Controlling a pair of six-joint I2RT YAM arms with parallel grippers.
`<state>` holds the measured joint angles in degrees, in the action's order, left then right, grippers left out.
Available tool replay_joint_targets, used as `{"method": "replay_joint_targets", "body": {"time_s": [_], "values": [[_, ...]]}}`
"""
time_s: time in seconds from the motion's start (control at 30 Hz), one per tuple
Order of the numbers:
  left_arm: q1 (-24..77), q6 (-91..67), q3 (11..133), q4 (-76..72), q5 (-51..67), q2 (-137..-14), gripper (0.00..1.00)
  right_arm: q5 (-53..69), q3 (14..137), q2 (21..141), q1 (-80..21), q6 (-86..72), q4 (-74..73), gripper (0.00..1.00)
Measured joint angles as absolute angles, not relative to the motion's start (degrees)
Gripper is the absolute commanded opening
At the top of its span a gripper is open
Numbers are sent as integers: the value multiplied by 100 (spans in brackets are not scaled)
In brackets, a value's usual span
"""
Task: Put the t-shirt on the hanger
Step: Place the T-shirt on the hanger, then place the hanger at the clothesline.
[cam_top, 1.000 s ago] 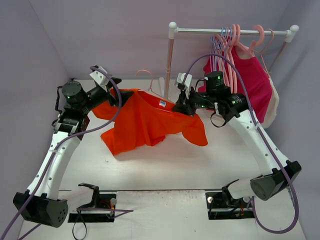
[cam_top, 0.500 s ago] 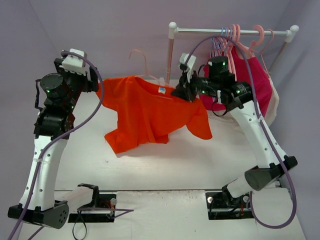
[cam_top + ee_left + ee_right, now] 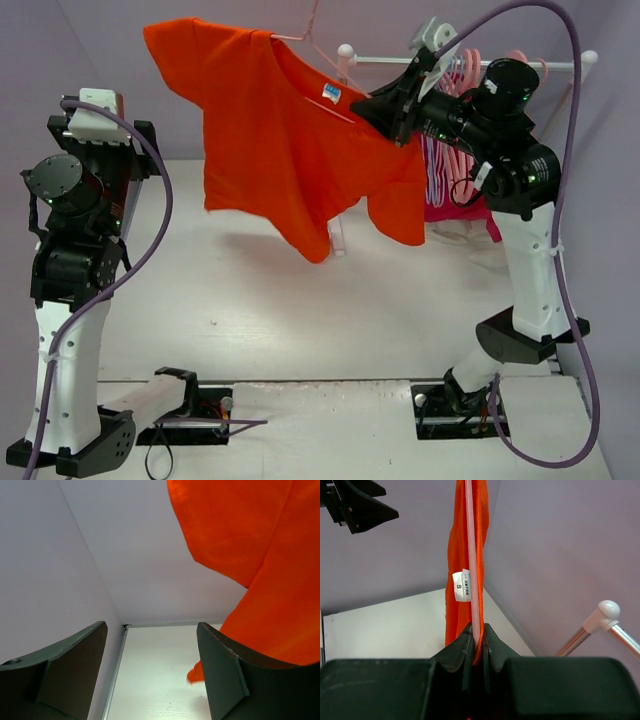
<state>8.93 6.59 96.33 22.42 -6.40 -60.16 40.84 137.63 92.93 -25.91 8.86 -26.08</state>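
Overhead, the t-shirt [image 3: 280,140] is held clear of the table [image 3: 300,320], far centre. Its collar and the hanger [image 3: 474,555] are clamped together in the right gripper [image 3: 476,630]. The left gripper [image 3: 151,627] is spread apart, empty, left of the cloth. The clothes rail [image 3: 560,65] is crowded close behind the right gripper.

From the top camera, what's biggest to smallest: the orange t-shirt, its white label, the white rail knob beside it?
Largest: the t-shirt. Then the label and the knob look about alike, so no ranking.
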Motion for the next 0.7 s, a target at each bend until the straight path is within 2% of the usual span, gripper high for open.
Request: {"method": "replay_joint_targets", "body": {"time_s": [0.43,0.7], "values": [[893,557,9644,2423,-734,-5987,68,2857,9939,6689,-2564,667,-2596,0],[893,282,9583,2410,-563,-6025,67,1809,8804,5540,-2547,406,-2847,0]]}}
